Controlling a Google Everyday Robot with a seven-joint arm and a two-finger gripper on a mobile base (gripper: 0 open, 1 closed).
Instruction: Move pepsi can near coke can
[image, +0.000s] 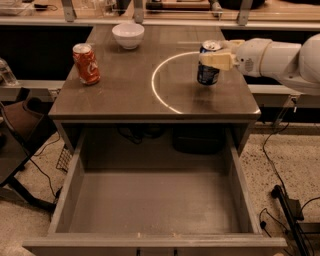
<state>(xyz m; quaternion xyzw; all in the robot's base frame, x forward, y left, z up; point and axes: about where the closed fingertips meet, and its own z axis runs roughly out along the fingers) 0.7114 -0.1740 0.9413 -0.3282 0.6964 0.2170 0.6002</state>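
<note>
Pepsi (207, 75) is standing upright, top up, at the worktop's (125, 87) right side. End effector (212, 59) is reaching in horizontally from the right, clamping it.

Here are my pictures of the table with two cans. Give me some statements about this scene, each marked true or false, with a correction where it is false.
1. The gripper is closed on the pepsi can on the right side of the table. True.
2. The coke can lies on its side in the drawer. False: it stands upright on the left side of the table.
3. The white bowl stands on the table, farther back than both cans. True.
4. The drawer is closed. False: it is pulled open below the front edge of the table.
5. The two cans touch each other. False: they stand far apart, on opposite sides of the table.
</note>
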